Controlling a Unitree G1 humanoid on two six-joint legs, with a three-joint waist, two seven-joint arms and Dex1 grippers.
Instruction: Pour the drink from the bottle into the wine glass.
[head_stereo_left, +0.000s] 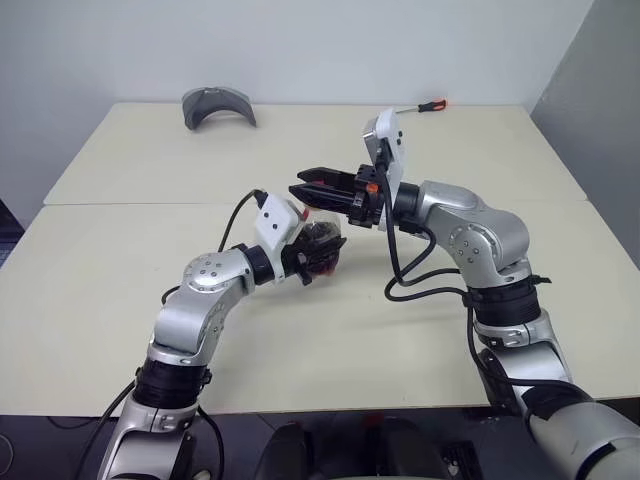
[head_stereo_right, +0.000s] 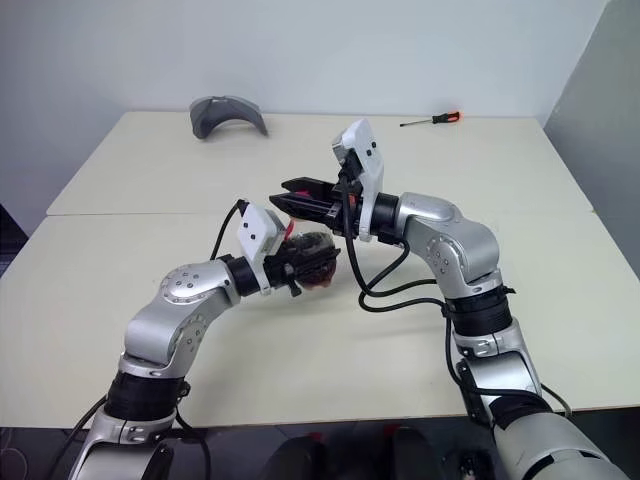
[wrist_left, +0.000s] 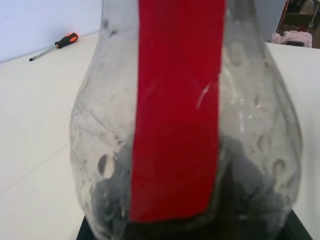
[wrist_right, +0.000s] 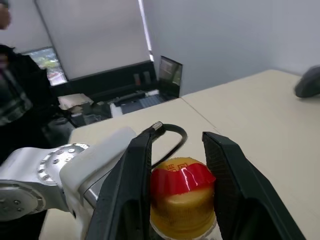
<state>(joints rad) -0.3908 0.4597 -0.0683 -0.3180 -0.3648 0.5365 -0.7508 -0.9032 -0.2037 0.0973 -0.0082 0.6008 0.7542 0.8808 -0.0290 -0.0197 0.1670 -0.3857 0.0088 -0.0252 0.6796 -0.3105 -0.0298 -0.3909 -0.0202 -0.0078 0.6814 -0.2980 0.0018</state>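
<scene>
**Asker:** Grippers first, please: how do the two of them stand?

**Describer:** Left gripper (head_stereo_left: 318, 252) is closed on the belly of the bottle (head_stereo_left: 322, 240) and holds it up off the table (head_stereo_left: 120, 280), over the middle of the tabletop. Right gripper (wrist_right: 176, 187) reaches in from the other side, pointing sideways toward the robot's left. Its two black fingers (wrist_right: 131, 190) stand narrow, one on each side of the yellow cap (wrist_right: 182, 207). They sit very close against the cap, but I cannot tell whether they press on it.

**Asker:** What does the bottle look like?

**Describer:** Small, clear and round-bellied. A red label strip (wrist_left: 177, 110) runs down its side and over the top of the cap. The dark drink (wrist_left: 245, 185) sits low in the belly.

**Asker:** Is the cap on?

**Describer:** Yes, the cap sits on the neck.

**Asker:** What else is on the table?

**Describer:** A grey curved object (head_stereo_left: 218, 105) lies near the far left corner. A screwdriver (head_stereo_left: 428, 105) with an orange and black handle lies along the far edge, toward the right. Both are well apart from the bottle. A seam crosses the tabletop from left to right, behind the arms.
</scene>
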